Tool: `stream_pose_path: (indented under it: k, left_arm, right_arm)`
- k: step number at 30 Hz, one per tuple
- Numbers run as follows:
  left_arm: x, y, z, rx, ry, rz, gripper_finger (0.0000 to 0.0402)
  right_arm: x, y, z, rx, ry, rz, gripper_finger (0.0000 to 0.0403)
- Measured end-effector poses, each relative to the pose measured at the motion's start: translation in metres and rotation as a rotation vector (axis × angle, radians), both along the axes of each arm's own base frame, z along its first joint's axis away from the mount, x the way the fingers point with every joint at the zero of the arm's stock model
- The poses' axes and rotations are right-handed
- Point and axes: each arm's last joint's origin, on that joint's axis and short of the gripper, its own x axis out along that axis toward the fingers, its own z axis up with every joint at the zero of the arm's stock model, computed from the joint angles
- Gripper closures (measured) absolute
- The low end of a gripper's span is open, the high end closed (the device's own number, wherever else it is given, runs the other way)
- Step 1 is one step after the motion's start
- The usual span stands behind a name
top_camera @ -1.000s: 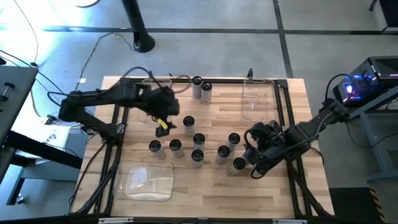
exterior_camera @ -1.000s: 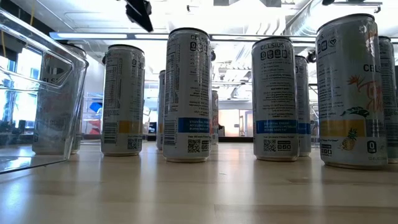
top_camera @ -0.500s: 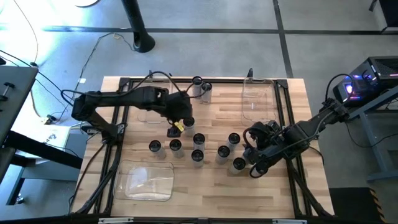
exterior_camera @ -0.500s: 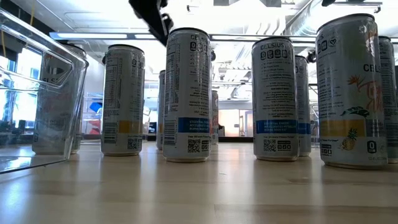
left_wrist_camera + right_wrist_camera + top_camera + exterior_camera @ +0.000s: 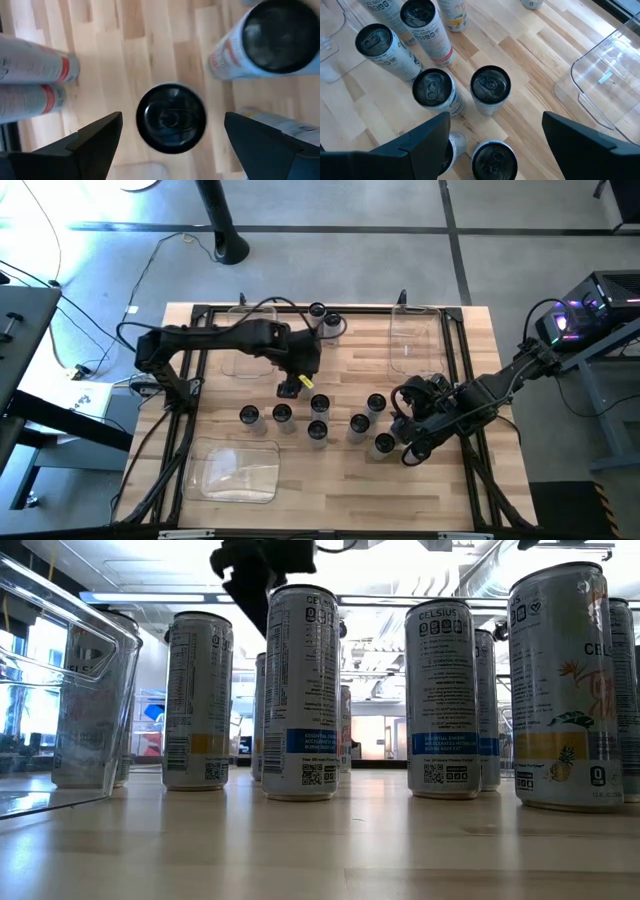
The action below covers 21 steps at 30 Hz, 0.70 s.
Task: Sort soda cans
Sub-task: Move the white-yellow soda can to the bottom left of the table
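Several soda cans with dark tops stand upright on the wooden table (image 5: 470, 360), most in a loose cluster at the middle (image 5: 320, 402). Two more cans (image 5: 325, 318) stand at the far edge. My left gripper (image 5: 298, 380) hangs open above one can (image 5: 171, 118) of the cluster. Its fingers stand on either side of the can's top and do not touch it. In the low view this gripper (image 5: 255, 570) shows dark above the can tops. My right gripper (image 5: 409, 446) waits open above the near-right cans (image 5: 490, 85).
Clear plastic bins lie at the far right (image 5: 414, 340), near left (image 5: 238, 470) and far left (image 5: 240, 365), the last partly under my left arm. A black frame runs along the table's edges. Bare wood shows between the cluster and the far-right bin.
My left gripper has gone toward the table's right edge and down, from beside the far-left bin to above a can at the cluster's far side, rolling a little on the way. The cans have stayed where they were.
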Motion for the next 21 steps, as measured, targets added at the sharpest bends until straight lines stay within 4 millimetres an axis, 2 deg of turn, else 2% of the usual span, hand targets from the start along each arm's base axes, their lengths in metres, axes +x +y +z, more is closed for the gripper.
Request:
stream_pose_path:
  k: [21]
  left_arm:
    - [0.012,0.019,-0.029,-0.024,0.091,0.021,0.0055]
  right_arm:
    - [0.0,0.0,0.0,-0.011,-0.007,0.004,0.0092]
